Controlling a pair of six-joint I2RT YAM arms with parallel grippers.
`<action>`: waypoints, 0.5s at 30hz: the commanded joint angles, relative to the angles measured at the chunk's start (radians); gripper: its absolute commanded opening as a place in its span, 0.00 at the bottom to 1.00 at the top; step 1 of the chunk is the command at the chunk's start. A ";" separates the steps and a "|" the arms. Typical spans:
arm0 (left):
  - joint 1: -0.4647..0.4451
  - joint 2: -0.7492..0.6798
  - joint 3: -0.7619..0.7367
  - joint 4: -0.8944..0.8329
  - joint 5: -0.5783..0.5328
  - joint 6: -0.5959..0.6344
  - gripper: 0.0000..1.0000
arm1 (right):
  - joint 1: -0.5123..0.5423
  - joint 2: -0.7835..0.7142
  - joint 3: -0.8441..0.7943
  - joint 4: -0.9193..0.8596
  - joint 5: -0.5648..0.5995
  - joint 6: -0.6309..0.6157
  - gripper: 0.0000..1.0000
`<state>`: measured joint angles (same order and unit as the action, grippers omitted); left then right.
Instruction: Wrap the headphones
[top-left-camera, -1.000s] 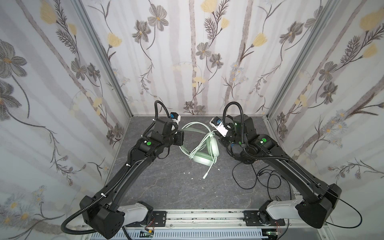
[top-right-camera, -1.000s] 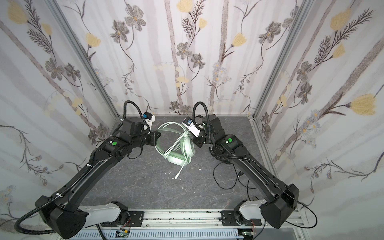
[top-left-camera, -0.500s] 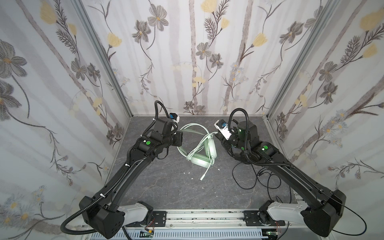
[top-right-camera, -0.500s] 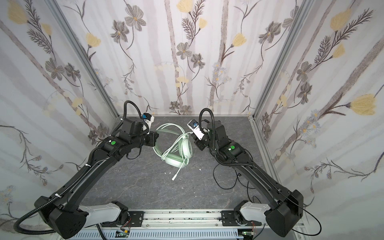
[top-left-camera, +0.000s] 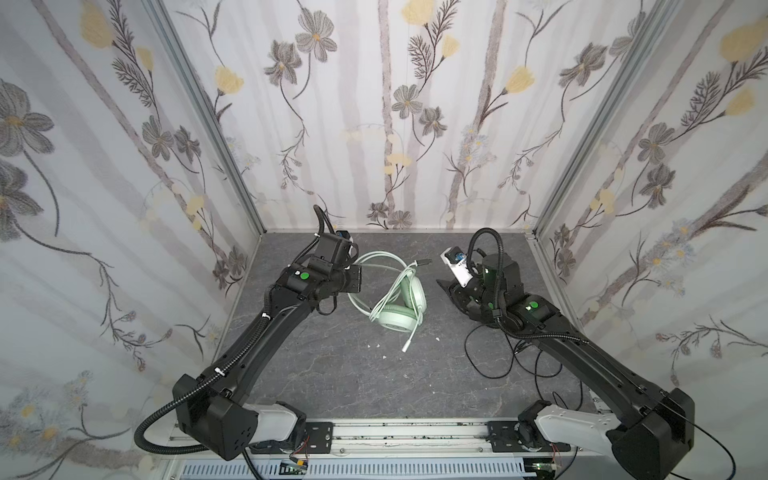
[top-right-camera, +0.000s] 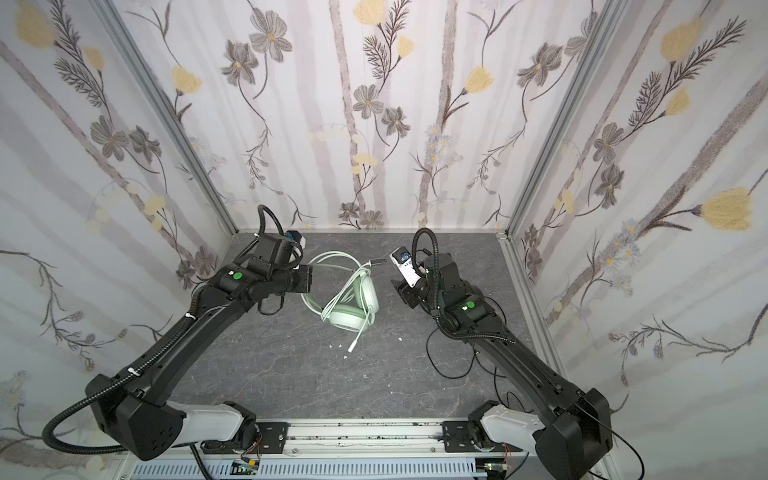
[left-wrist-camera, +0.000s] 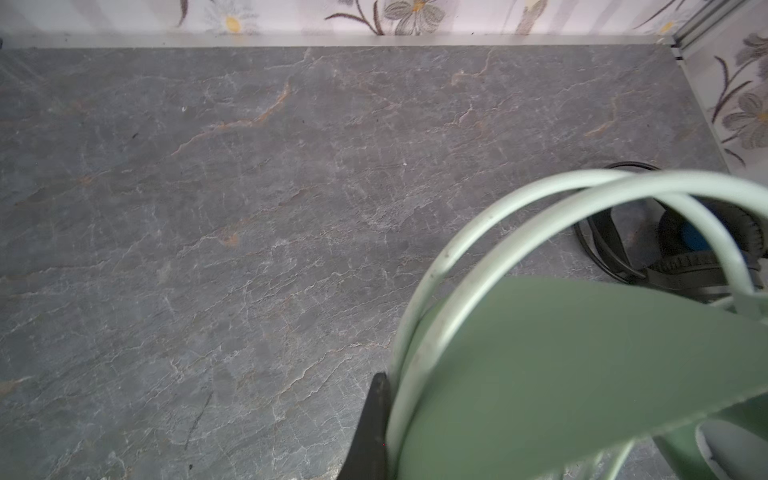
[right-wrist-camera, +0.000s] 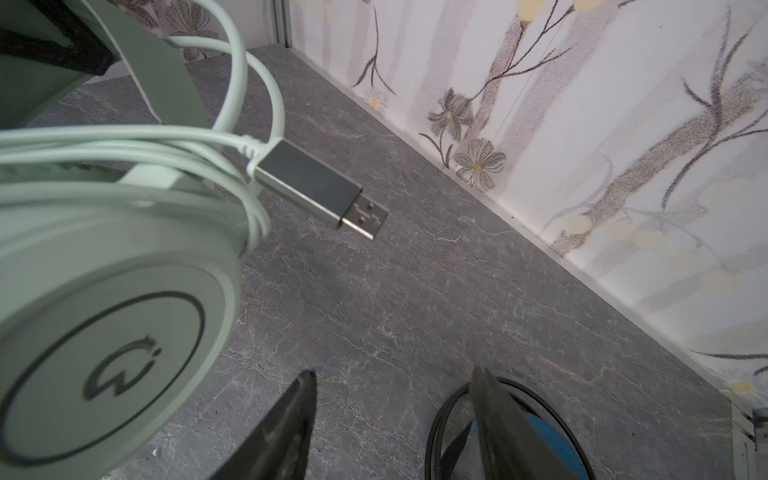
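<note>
Your left pincer (top-left-camera: 355, 277) sits left of centre in both top views, clenched on the headband of the mint headphones (top-left-camera: 402, 305). The left wrist view backs that up. One black finger (left-wrist-camera: 374, 424) shows at the bottom edge, tight against the green band that fills the lower right of the frame.

The mint headphones are above the middle of the grey table (top-left-camera: 332, 382), with the ear cups toward the centre and the band reaching up and left to that pincer. Their pale cable (top-left-camera: 368, 266) loops beside the band and runs over the cups. A white plug (top-left-camera: 406, 347) hangs in the air just below them. In the right wrist view, a USB plug (right-wrist-camera: 316, 183) pokes out past the ear cup at upper centre.

Now your right pincer (top-left-camera: 449, 293), right of centre. Its fingers are spread, bare table and part of the black headphones show between them in the right wrist view (right-wrist-camera: 390, 415), and it grips nothing. It sits clear of the mint headphones.

In both top views the black headphones are mostly hidden under your right arm. Only their thin black cable (top-left-camera: 484, 365) sprawls loose at lower right of centre. The left wrist view catches them at the right edge (left-wrist-camera: 681, 257), black with a blue patch, behind the pale loops.
</note>
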<state>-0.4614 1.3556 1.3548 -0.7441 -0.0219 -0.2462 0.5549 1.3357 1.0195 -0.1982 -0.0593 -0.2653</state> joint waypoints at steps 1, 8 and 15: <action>0.022 0.022 0.005 0.001 -0.021 -0.075 0.00 | -0.005 -0.015 -0.008 0.059 0.061 0.021 0.62; 0.064 0.077 -0.039 0.035 -0.065 -0.108 0.00 | -0.005 -0.036 0.000 0.064 0.064 0.048 0.73; 0.140 0.189 -0.052 0.127 -0.085 -0.178 0.00 | -0.003 -0.050 0.001 0.081 0.037 0.100 0.84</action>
<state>-0.3386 1.5154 1.2976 -0.7162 -0.1017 -0.3641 0.5499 1.2907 1.0138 -0.1707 -0.0154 -0.1993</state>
